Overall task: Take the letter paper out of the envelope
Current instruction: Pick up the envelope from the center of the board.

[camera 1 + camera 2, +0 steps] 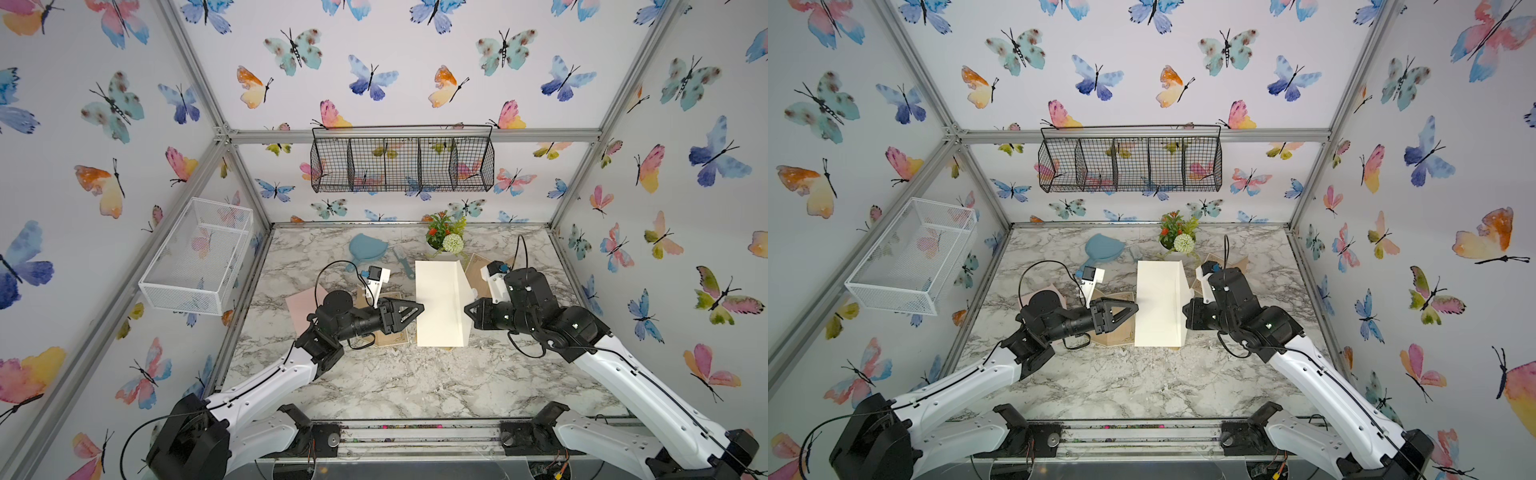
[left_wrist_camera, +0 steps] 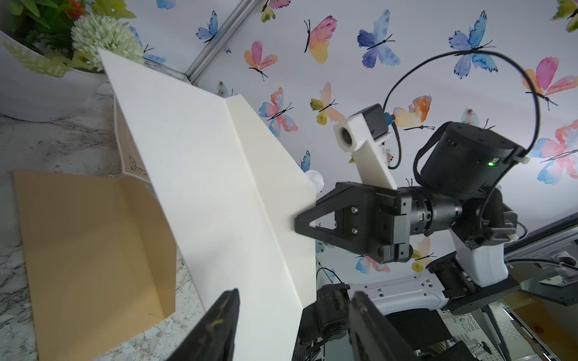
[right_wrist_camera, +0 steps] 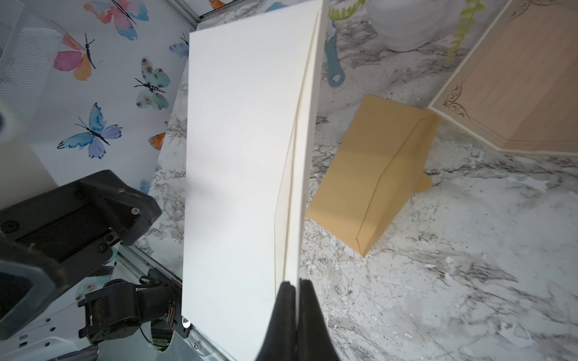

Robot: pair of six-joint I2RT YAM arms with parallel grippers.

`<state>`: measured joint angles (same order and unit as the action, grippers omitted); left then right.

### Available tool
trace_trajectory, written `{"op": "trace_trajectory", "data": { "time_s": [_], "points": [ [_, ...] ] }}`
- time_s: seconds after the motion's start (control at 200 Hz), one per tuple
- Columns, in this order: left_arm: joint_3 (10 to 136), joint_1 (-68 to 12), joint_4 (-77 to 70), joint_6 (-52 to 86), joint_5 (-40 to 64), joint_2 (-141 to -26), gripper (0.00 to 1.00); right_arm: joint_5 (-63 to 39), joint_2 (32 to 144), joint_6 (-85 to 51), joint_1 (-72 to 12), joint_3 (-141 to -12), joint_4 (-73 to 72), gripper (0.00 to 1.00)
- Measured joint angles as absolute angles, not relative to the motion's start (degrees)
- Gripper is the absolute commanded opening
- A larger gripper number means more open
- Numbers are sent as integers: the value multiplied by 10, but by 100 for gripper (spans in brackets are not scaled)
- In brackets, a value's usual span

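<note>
The tall white paper envelope (image 1: 436, 303) hangs in mid-air, flap open. I can see letter paper lying on the table. To do this well, I'd keep the envelope steady and steer the left pincer (image 2: 294, 293) into the mouth under the flap, not onto the outer wall. The right pincer (image 3: 295, 290) is clenched on the flap's edge. The left is released, its jaws well apart astride the envelope's opposite edge, grasping nothing.

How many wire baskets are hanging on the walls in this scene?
2. A black wire basket hangs on the back wall. A white wire basket hangs on the left wall. No other is visible, and none seems hidden.
</note>
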<state>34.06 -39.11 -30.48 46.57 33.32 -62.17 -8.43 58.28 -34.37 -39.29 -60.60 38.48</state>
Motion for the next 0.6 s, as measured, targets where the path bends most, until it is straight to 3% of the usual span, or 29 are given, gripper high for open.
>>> {"op": "trace_trajectory", "data": {
  "time_s": [0.24, 0.601],
  "points": [
    [338, -391, -241, 434, 285, -590, 59, -113, 594, -344, -440, -606, 345, 1],
    [352, -391, -112, 376, 195, -515, 60, -93, 583, -342, -447, -637, 350, 1]
  ]
}}
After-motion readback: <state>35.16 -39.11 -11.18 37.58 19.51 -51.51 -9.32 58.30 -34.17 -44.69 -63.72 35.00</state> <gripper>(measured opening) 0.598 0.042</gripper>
